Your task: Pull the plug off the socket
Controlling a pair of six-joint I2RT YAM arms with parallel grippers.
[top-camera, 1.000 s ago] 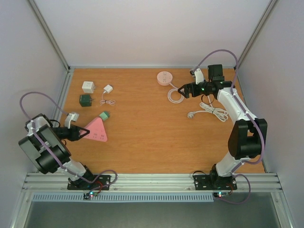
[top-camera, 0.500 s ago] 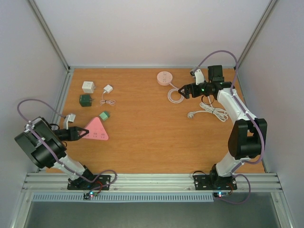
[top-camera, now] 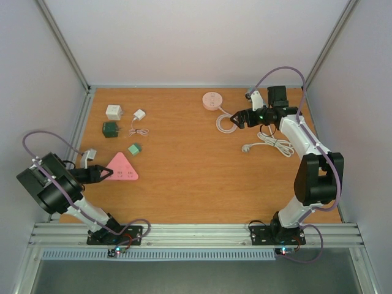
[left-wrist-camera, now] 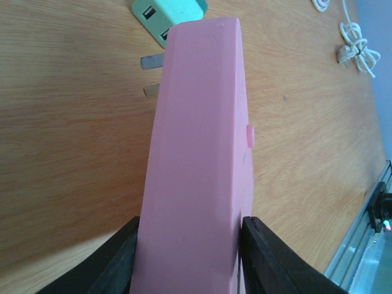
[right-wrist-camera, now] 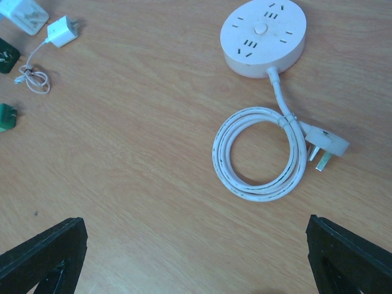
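Gripping the pink triangular socket (top-camera: 122, 168) by its near corner, the left hand (top-camera: 104, 173) has it pinched between both fingers (left-wrist-camera: 110, 263), one on each flat face, so the socket stands on edge in the left wrist view. The light green plug (top-camera: 134, 149) is already out of the socket. It lies on the bench (top-camera: 196, 184) just beyond the socket's far corner, with a small gap between them from above.

The right hand (top-camera: 236, 118) is well apart from the socket, way over on the opposite side of the bench. It's spread wide and holding nothing, with its fingers (right-wrist-camera: 43, 251) sitting at the two bottom corners of the right wrist view. Below it is a round pink power strip (right-wrist-camera: 262, 37) with its white cord coiled in a loop (right-wrist-camera: 260, 162), and a white three-pin plug (right-wrist-camera: 324, 144) at the end of the cord.

Further back from the socket than the green plug sit a dark green adapter (top-camera: 110, 129), a white cube adapter (top-camera: 113, 112) and a small white charger (top-camera: 139, 116) with a thin bundled lead. A loose white cable bundle (top-camera: 269, 145) lies across the bench from the socket, near the right arm.
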